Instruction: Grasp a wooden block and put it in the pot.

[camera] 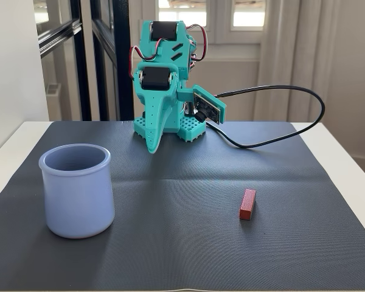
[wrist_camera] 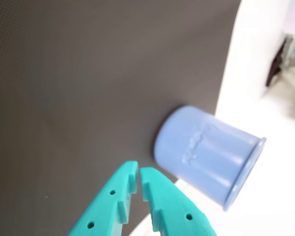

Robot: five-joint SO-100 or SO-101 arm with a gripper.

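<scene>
Dark mat, pot, wooden block well apart

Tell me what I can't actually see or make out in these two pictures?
- Pot's bottom inside: hidden by its own wall in the fixed view; the wrist view shows only its blurred outside.
- Wooden block: outside the wrist view's frame.
- Pincer: base cut off by the wrist view's bottom edge; in the fixed view its tip looks folded down against the mat.
</scene>
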